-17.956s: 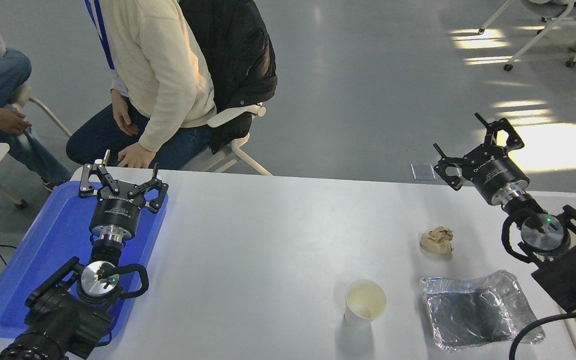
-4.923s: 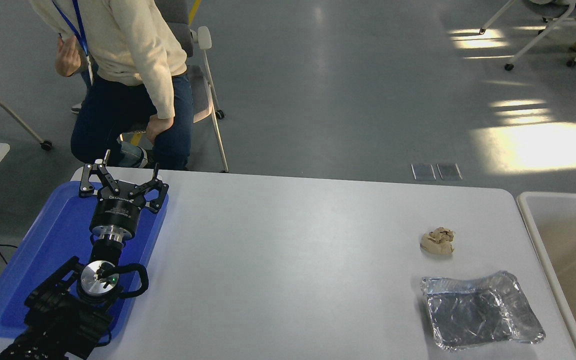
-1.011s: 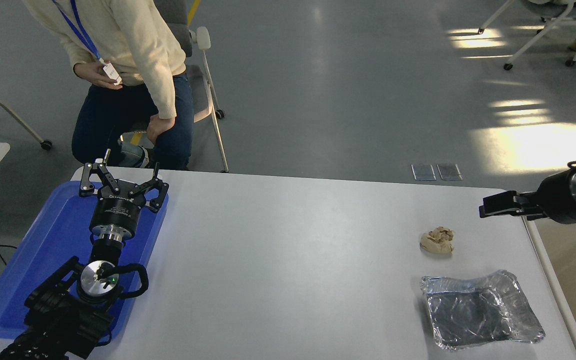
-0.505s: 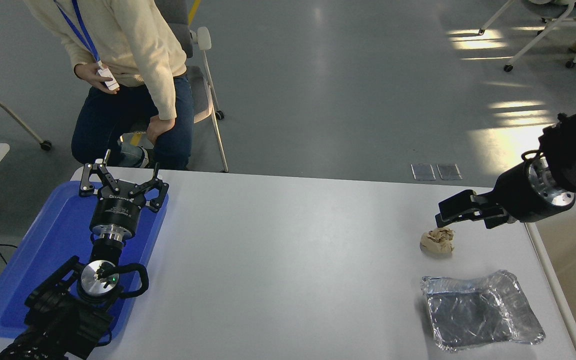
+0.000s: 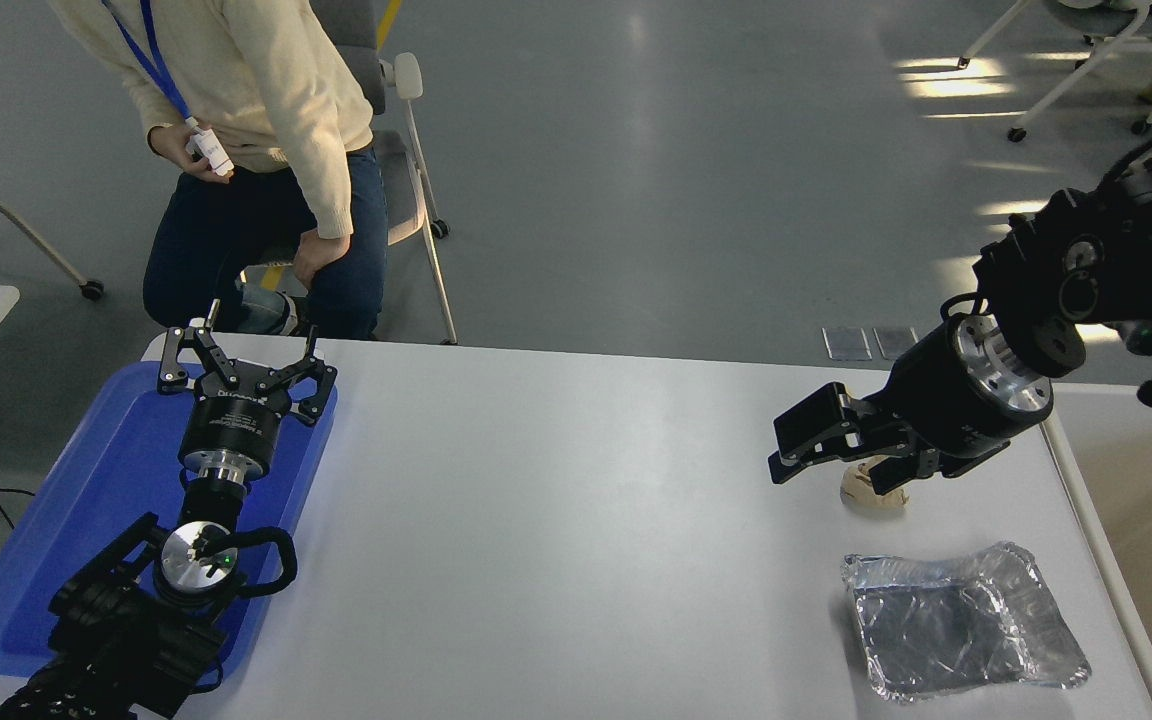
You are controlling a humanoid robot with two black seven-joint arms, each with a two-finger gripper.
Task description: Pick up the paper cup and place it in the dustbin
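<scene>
Starting near R: crinkled foil tray (image 5: 966, 625) lies flat on the white table (image 5: 556, 520), w/ nothing in it. Near L, the left gripper (image 5: 244, 352) is parked over the blue tray (image 5: 56, 540), jaws spread wide, holding nothing. The dustbin (image 5: 1096, 545) runs along the table's R edge; only its off-white rim and a strip of beige inside show. The paper cup isn't visible anywhere: not on the table, not in either gripper, and the bin's floor is out of frame, so can't say whether it lies in there. Mid-R, the tan paper ball (image 5: 861, 492) sits just beyond the foil tray, partly hidden by the right gripper (image 5: 804, 445), which reaches in from the R and hangs over it, pointing L. Can't tell how wide that gripper is set from this angle; nothing white shows in it. Judgement: w/ no cup left on the table, the pick-and-drop is prob. finished or can't be confirmed. Best handling now is to keep the R arm high and clear of the ball and foil tray, and not close on the ball, since it's not the cup. Far L, a person (image 5: 276, 90) in a cream sweater sits on a chair (image 5: 401, 150), right behind the left gripper.
</scene>
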